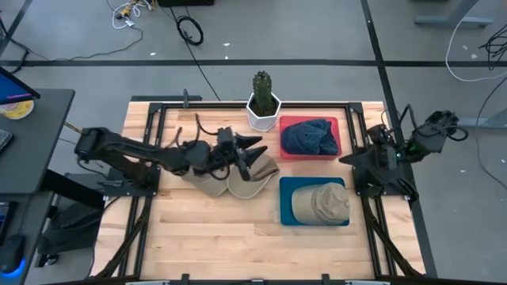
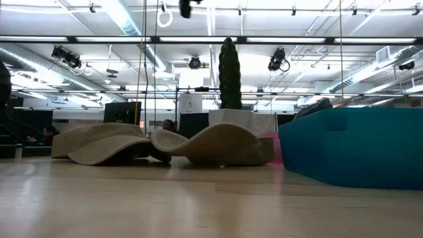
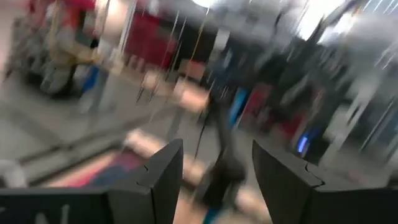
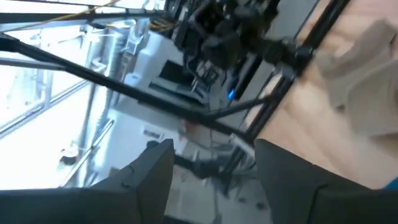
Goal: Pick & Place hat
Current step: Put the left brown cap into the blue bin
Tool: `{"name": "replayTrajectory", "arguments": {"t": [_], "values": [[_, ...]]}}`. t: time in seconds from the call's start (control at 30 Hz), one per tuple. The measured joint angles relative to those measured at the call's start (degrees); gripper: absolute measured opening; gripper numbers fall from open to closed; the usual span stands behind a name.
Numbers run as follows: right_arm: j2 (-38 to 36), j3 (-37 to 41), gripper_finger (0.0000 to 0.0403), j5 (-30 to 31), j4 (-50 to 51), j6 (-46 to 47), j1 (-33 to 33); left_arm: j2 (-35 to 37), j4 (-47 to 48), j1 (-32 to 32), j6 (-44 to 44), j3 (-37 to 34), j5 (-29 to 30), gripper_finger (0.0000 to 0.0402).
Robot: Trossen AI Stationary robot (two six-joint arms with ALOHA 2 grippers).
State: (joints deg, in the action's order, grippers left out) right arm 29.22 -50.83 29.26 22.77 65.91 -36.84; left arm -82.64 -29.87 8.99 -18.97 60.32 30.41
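Beige hats point(image 1: 238, 178) lie in a loose pile by their brims on the wooden table's middle; in the low view they point(image 2: 165, 144) show as low humps. Another beige hat point(image 1: 321, 202) sits in the teal bin point(image 1: 287, 212), and a dark blue hat point(image 1: 309, 136) in the red bin point(image 1: 337, 150). My left gripper point(image 1: 250, 153) is open above the pile's far right part; its wrist view shows it point(image 3: 214, 152) with nothing between the fingers. My right gripper point(image 4: 211, 149) is open and is moving at the table's right edge point(image 1: 360, 157).
A cactus in a white pot point(image 1: 264, 103) stands at the far edge, just left of the red bin. The teal bin point(image 2: 350, 145) rises as a wall on the right in the low view. Bare wood point(image 1: 206, 229) lies toward the near edge.
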Motion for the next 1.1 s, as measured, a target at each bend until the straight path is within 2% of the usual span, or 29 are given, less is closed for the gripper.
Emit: {"name": "replayTrajectory", "arguments": {"t": [0.17,0.3,0.4,0.57,0.7,0.87,1.0,1.1], "values": [[0.92,0.00,0.0227,4.08,0.40,-4.78,0.00,5.23,38.01,0.34,-9.73,9.84,0.52,0.0197],[2.12,0.00,0.0227,8.15,0.49,-8.03,0.04,5.60,65.65,-1.03,-20.29,19.19,-1.33,0.0197],[3.19,0.00,0.0227,8.64,0.66,-10.07,0.04,5.52,80.43,-2.81,-25.75,23.42,-5.54,0.0198],[5.23,0.00,0.0227,8.87,1.39,-12.56,0.84,5.26,100.49,-6.49,-32.99,23.80,-12.81,0.0210],[7.26,0.00,0.0227,8.86,1.35,-12.95,2.26,4.75,108.37,-9.81,-35.83,20.57,-18.31,0.0225],[10.10,0.00,0.0227,6.97,1.41,-12.81,2.73,4.77,107.35,-11.72,-32.93,16.18,-22.84,0.0238],[12.18,0.02,0.0227,5.91,1.37,-11.77,2.73,4.05,106.65,-11.62,-29.28,13.13,-22.73,0.0241],[13.36,0.02,0.0227,5.64,1.27,-10.70,2.73,4.16,106.16,-12.04,-29.01,10.07,-20.50,0.0241]]}}
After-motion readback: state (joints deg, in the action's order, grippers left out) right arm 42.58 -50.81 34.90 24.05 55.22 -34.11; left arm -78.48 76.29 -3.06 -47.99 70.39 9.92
